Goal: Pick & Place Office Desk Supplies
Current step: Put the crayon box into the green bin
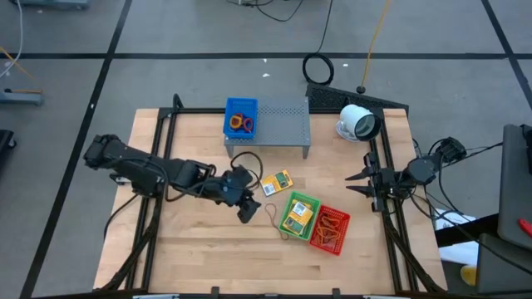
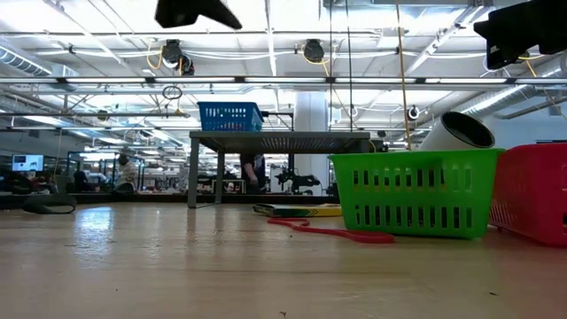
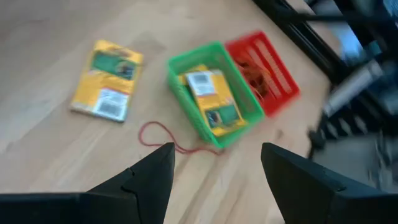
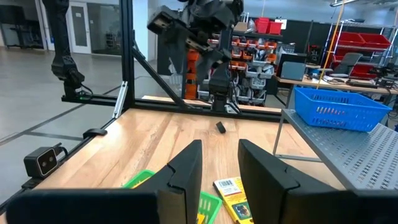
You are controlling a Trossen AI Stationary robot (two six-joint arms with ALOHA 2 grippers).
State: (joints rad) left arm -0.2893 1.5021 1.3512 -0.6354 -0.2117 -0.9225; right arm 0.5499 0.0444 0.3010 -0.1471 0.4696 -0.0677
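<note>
A yellow packet with a green label (image 1: pixel 277 183) (image 3: pixel 107 79) lies flat on the wooden table. Another packet (image 3: pixel 210 99) lies in the green basket (image 1: pixel 300 214) (image 3: pixel 180 78). The red basket (image 1: pixel 330 230) (image 3: pixel 273 68) next to it holds orange rubber bands. One red-orange rubber band (image 3: pixel 158 134) (image 2: pixel 332 232) lies loose on the table to the left of the green basket. My left gripper (image 1: pixel 248 214) (image 3: pixel 217 165) hovers open above the table, just left of that band. My right gripper (image 1: pixel 356 183) (image 4: pixel 214 165) waits open at the table's right edge.
A grey perforated shelf (image 1: pixel 278 124) stands at the table's far side with a blue basket (image 1: pixel 241 118) on its left end. A white round device (image 1: pixel 357 123) sits at the far right. Bare wood lies along the near edge and at the left.
</note>
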